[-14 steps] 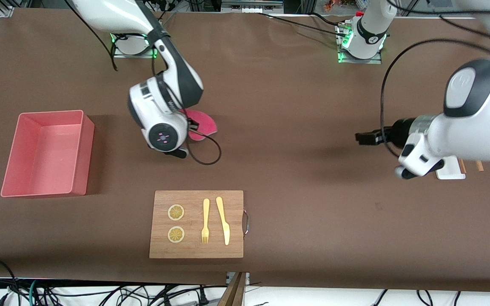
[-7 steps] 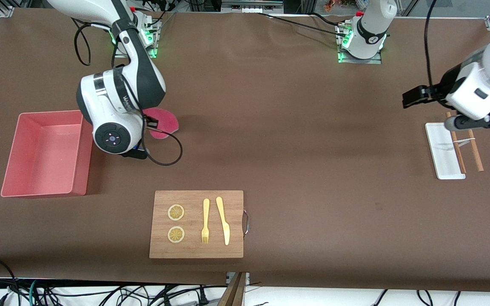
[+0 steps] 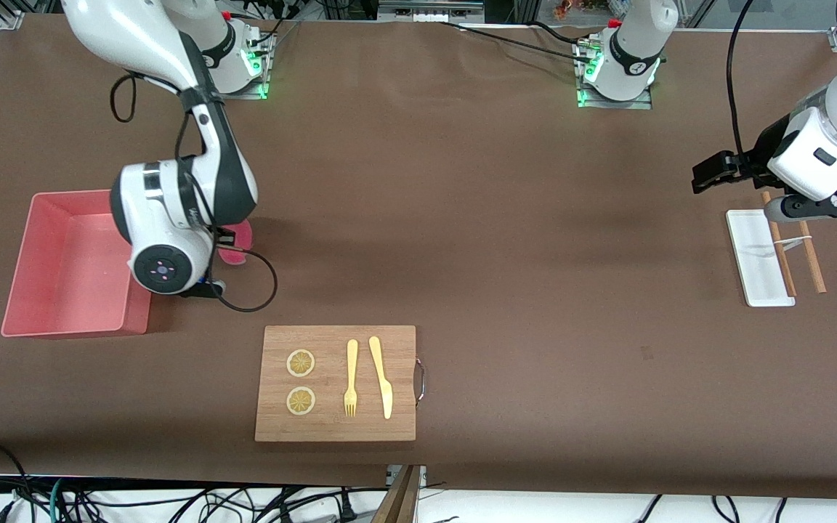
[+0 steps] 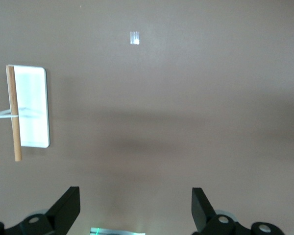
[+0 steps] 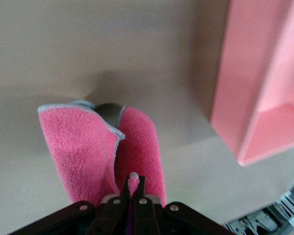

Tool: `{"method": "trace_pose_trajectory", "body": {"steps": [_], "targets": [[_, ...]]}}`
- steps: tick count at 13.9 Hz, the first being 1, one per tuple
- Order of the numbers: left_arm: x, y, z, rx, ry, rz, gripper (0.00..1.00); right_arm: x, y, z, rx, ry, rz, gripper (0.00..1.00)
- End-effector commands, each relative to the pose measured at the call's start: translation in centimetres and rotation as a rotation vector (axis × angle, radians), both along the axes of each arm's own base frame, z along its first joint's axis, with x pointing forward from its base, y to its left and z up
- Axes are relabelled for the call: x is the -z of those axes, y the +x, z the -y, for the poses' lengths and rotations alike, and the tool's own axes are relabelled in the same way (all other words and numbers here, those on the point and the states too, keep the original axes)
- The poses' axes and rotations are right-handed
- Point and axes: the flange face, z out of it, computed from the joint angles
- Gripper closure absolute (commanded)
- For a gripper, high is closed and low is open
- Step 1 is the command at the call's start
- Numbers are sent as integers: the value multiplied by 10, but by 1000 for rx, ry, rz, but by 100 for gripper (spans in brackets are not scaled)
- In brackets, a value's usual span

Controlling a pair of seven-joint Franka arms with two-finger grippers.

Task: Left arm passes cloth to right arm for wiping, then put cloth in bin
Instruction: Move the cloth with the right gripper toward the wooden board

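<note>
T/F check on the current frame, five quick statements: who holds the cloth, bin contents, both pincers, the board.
1. The right pincer is shut on the cloth. True.
2. The cloth already lies inside the bin. False: it hangs from the right pincer just beside the bin's wall, and no cloth is in the bin.
3. The left pincer is open and holds nothing. True; it is up near the white tray, where that arm waits.
4. The wooden board carries only a fork. False: a fork, a knife and two lemon slices lie on it.
5. The white tray sits inside the bin. False: it lies at the left arm's end of the table.
</note>
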Motion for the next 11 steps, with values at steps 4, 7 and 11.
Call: {"method": "trace_pose_trajectory", "body": {"steps": [4,7,11], "targets": [[-4,11,-3,126,-15,15,0,46,-5,-94,190,119,131,100],[6,13,-16,195,-14,30,0,67,-17,-162,323,147,242,100],[8,-10,-30,251,-7,105,0,60,-35,-230,433,212,325,100]]}}
